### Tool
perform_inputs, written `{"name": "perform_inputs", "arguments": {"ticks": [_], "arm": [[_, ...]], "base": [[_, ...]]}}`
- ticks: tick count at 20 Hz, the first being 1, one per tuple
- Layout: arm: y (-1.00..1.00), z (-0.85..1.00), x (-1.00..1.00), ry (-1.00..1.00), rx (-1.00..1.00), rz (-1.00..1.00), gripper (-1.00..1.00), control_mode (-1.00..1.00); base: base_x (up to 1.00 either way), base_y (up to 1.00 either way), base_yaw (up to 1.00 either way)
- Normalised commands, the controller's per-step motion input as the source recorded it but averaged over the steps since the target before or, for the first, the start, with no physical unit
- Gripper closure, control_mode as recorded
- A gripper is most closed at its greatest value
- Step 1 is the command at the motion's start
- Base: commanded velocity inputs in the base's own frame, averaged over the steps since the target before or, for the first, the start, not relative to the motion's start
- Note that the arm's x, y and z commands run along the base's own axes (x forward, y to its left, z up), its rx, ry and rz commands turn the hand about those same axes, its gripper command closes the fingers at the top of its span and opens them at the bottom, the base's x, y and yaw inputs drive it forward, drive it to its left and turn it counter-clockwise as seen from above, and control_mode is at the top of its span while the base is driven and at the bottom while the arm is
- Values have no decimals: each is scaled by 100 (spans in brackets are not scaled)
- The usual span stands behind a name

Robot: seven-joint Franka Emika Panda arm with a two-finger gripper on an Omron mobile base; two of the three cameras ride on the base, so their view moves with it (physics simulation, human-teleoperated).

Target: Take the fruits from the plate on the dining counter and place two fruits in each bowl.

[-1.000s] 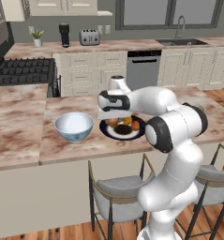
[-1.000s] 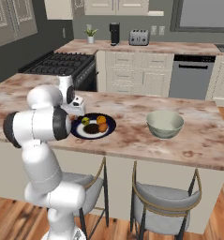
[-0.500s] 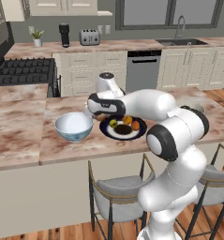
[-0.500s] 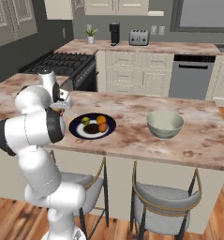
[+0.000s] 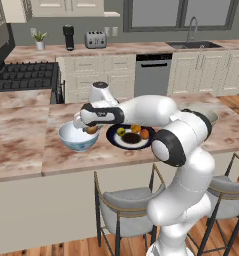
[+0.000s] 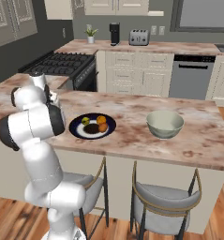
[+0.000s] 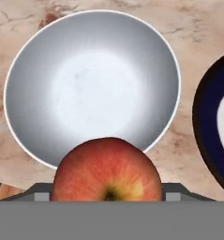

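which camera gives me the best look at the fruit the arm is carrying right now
The hand view: the red apple sits large and close in the end effector, over the white bowl. The left base view shows it as a small spot at the bowl's rim. In the right base view the arm hides it.

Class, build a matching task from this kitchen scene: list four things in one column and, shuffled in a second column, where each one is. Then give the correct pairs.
Things:
1. red-and-yellow apple
2. white bowl with pale blue outside
3. pale greenish-cream bowl
4. round dark plate

Places:
A. holds three fruits
B. held in the gripper
C. empty, just below the gripper
D. empty, far side of the plate

Pairs: 1-B, 2-C, 3-D, 4-A
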Motion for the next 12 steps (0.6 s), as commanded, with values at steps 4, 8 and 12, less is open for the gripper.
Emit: {"name": "perform_inputs", "arguments": {"ticks": [4, 8, 12], "arm": [[41, -7, 28, 2, 0, 6, 100, -100], [11, -26, 27, 6, -2, 0, 100, -100], [30, -42, 22, 13, -5, 0, 100, -100]], "base": [[0, 0, 0], [0, 0, 0], [0, 0, 0]]}}
